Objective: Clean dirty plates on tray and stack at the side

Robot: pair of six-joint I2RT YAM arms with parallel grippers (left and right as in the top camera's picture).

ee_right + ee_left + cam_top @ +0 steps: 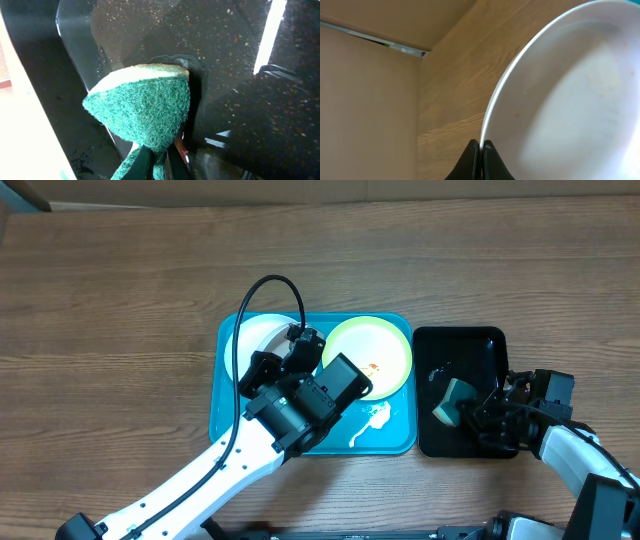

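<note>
the white plate hangs above the left end of the blue tray, rim pinched by the left gripper, perhaps tilted. the yellow-green plate lies on the tray. the right gripper clamps a green sponge in the black tray.

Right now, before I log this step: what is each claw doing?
Left claw: closed on the rim of the white plate.
Right claw: closed on the green sponge.

A black tray sits toward the wooden table's right edge, holding a green sponge; it looks wet.
</note>
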